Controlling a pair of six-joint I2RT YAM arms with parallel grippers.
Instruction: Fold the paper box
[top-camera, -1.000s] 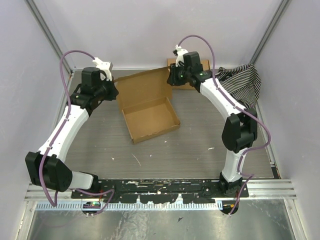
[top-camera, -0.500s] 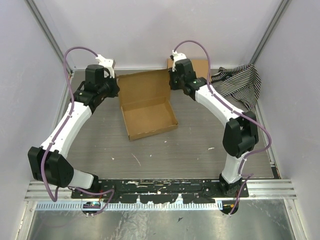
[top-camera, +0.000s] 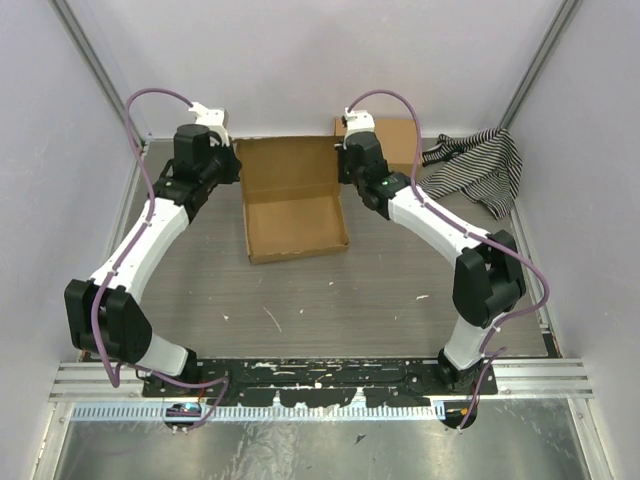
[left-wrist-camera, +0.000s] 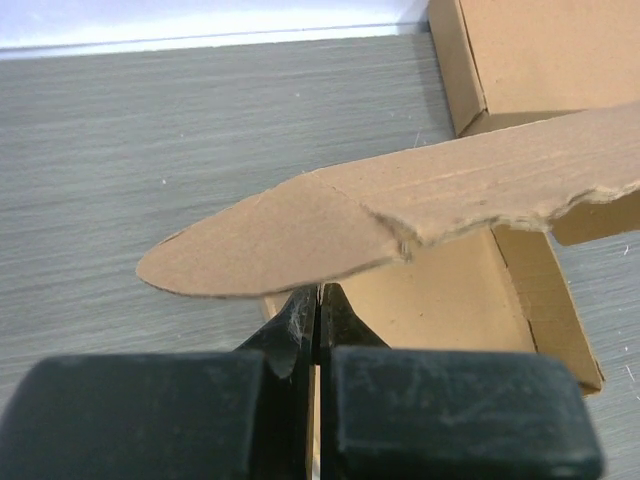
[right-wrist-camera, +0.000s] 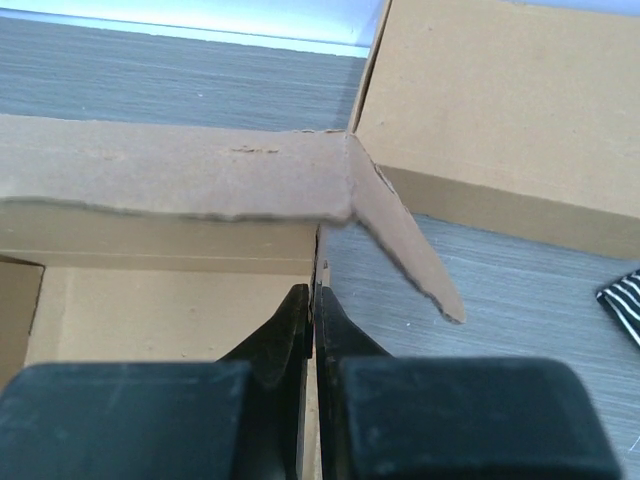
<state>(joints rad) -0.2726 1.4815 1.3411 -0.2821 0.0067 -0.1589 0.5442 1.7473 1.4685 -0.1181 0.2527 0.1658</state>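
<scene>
Overhead, the box (top-camera: 297, 215) lies just left of the spare box (top-camera: 405, 140), squared up now where it lay skewed a second ago. It is light, stiff card, best pinched at the lid edges. Left wrist: the left gripper (left-wrist-camera: 318, 300) seemingly clamps the lid's edge. Right wrist: the right gripper (right-wrist-camera: 314, 300) likewise, closed on card.

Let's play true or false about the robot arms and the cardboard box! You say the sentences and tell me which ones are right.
1. The paper box is open and its inside shows. True.
2. The striped cloth lies inside the paper box. False: it lies on the table at the far right, apart from the box.
3. The left claw and the right claw are at opposite sides of the box's raised lid. True.
4. The left claw is wide open. False: its fingers are pinched together on the cardboard.
</scene>
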